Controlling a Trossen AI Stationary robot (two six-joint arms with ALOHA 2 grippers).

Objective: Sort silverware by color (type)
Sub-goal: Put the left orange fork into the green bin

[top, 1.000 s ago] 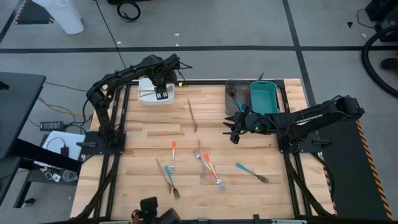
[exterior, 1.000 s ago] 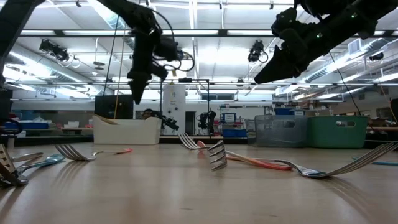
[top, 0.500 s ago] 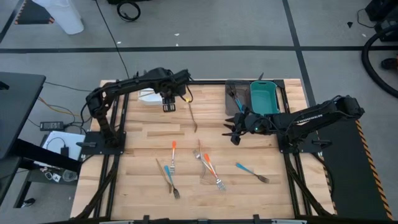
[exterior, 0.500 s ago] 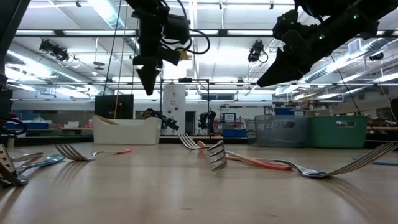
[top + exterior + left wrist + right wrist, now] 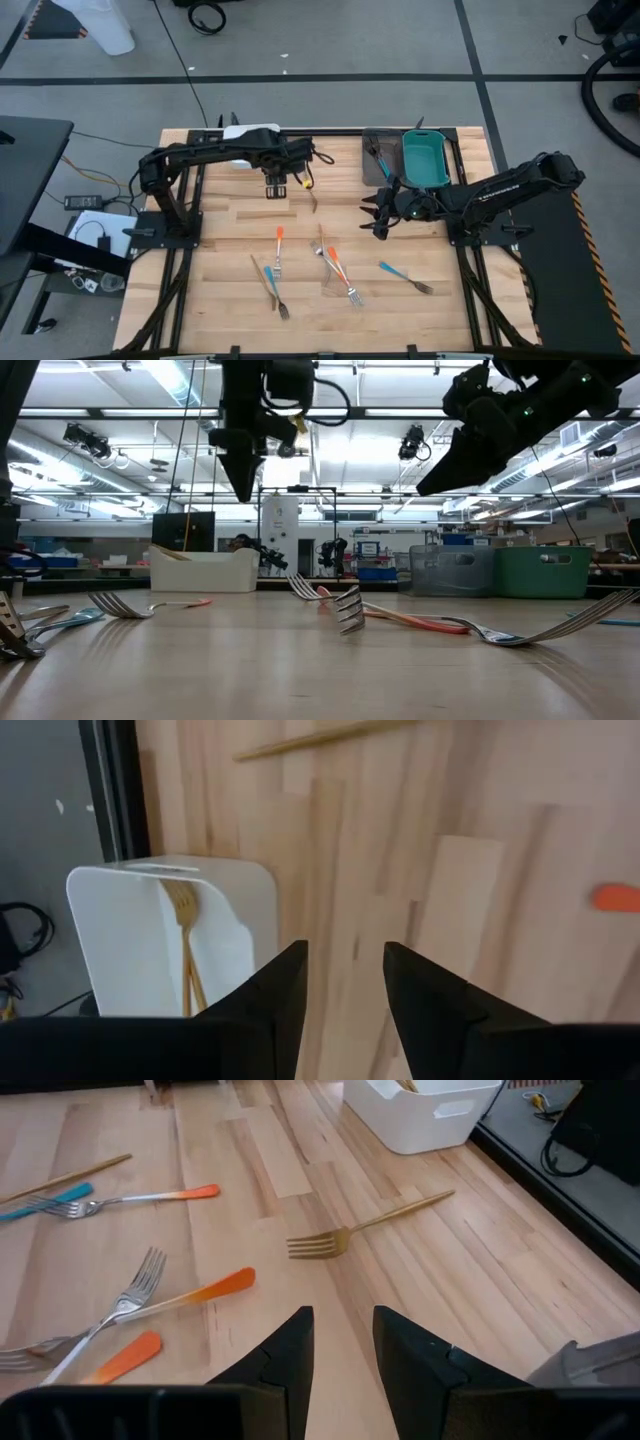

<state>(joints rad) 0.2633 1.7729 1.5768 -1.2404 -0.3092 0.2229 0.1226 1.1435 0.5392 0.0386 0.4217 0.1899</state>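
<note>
Wooden counter [image 5: 230,215], slatted, with bins along its far edge.

Left gripper [image 5: 276,186]: above the counter beside the white bin [image 5: 248,135], fingers [image 5: 275,995] apart with nothing between them; the counter shows through the gap in the left wrist view.

Right gripper [image 5: 378,212]: raised over the counter just in front of the grey bin [image 5: 372,160] and teal bin [image 5: 424,158], fingers [image 5: 285,1355] apart and empty.

Silverware, in bins:
- gold fork [image 5: 183,935] lying inside the white bin.
- blue-handled piece [image 5: 380,160] in the grey bin.

Silverware, loose on the counter:
- gold fork [image 5: 309,190], alone in the middle strip, just beside the left gripper in the high view.
- orange-handled fork [image 5: 279,250], near the centre.
- blue-handled fork [image 5: 275,288] with a thin gold piece [image 5: 261,280] beside it, toward the near edge; whether they touch I cannot tell.
- orange-handled forks [image 5: 340,272], overlapping in a small cluster right of the centre.
- blue-handled fork [image 5: 404,276], apart to the right of that cluster.

The low view shows both arms well above the forks.
</note>
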